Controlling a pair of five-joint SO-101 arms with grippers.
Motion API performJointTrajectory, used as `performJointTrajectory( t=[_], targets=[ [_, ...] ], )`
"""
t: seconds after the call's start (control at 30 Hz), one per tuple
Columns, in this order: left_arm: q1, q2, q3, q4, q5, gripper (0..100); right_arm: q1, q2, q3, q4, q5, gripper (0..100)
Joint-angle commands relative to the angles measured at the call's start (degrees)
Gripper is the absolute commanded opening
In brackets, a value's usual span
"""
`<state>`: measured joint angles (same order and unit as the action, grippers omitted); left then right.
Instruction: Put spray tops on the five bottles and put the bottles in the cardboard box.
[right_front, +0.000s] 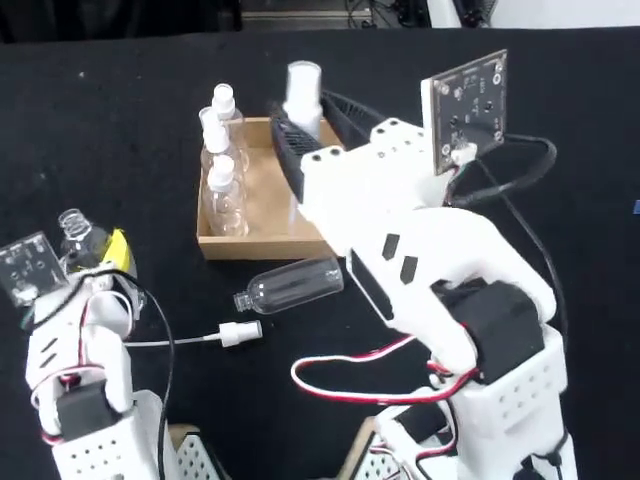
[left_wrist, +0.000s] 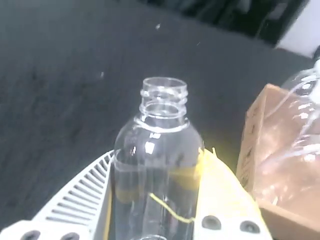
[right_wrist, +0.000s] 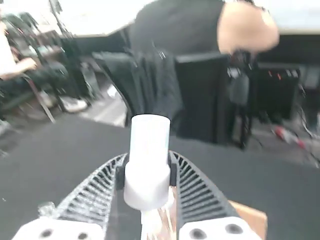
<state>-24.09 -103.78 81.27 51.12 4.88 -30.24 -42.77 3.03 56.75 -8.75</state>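
The cardboard box (right_front: 262, 215) lies mid-table with three capped bottles (right_front: 222, 175) standing along its left wall. Over the box, my right gripper (right_front: 303, 112) is shut on a loose white spray top (right_front: 303, 85); in the right wrist view the spray top (right_wrist: 148, 165) sits between the black fingers (right_wrist: 192, 182) of the right gripper (right_wrist: 147, 161). At the table's left, my left gripper (right_front: 95, 258) is shut on an upright clear bottle (right_front: 76, 232) with an open neck. That bottle (left_wrist: 159, 150) stands in the left gripper (left_wrist: 157, 160).
In front of the box a clear uncapped bottle (right_front: 295, 285) lies on its side. Nearer the arms lies a loose spray top (right_front: 240, 333) with its thin tube pointing left. The box wall (left_wrist: 257, 150) stands close beside the left gripper. The table is black cloth.
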Motion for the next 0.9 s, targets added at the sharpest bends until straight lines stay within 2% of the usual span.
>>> performJointTrajectory(
  t=[0.0,0.17,0.37,0.5,0.87],
  targets=[
    [2.4,-0.2,-0.8,-1.4,-0.8,3,-3.0,-1.5,-1.0,-5.9,-0.4,1.1],
    [4.3,-0.9,0.0,-4.2,-0.8,3,-3.3,-1.5,-0.2,-9.4,-0.4,1.1],
    [3.9,-0.8,8.0,-19.6,-0.9,3,-3.3,-1.5,-0.1,-11.7,-0.4,1.1],
    [4.2,-0.9,11.2,-25.7,-0.9,3,-3.3,-1.5,-0.1,-13.0,-0.4,1.1],
    [4.4,-0.9,11.0,-27.4,-0.6,3,-3.2,-1.7,-0.2,-18.1,-0.1,1.1]
  ],
)
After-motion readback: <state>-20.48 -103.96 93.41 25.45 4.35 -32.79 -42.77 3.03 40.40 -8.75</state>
